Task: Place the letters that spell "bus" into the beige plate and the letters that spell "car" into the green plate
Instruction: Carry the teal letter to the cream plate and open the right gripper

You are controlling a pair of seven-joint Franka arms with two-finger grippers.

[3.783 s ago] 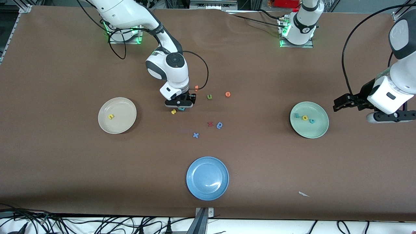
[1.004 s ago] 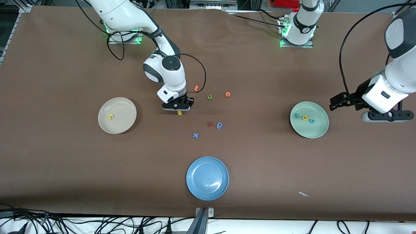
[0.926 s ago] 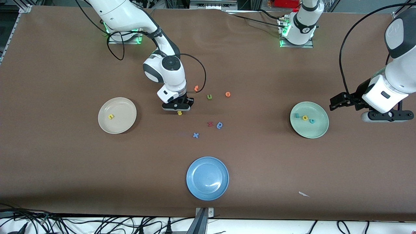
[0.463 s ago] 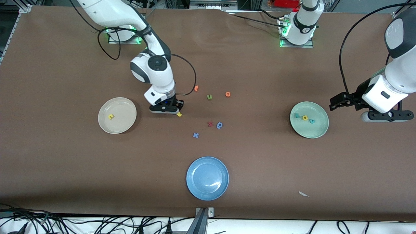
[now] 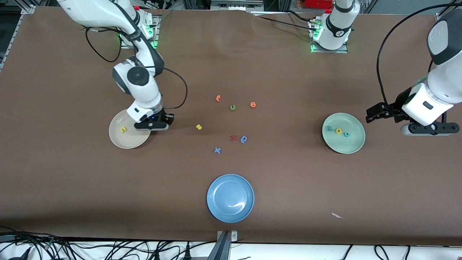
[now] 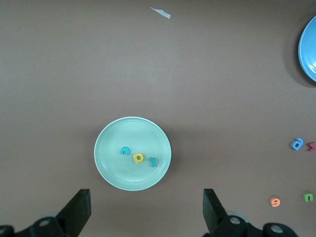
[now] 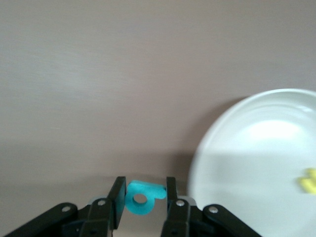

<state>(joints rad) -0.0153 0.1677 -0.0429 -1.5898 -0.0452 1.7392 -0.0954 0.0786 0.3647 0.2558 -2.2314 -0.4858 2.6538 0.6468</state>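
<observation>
My right gripper hangs over the beige plate's rim on the side toward the table's middle. It is shut on the teal b, which sits flat between the fingers. A yellow u lies in that plate. The yellow s rests on the table between the plate and the loose letters. The green plate holds the teal r, yellow a and teal c. My left gripper waits open and empty beside the green plate, toward the left arm's end.
Orange letters, a green u, a red letter, a blue letter and a blue x are scattered mid-table. A blue plate lies nearer the camera. A paper scrap lies nearer still.
My right arm has carried the teal b from mid-table to the beige plate's rim. The yellow s shifted slightly. The left arm has not moved.
</observation>
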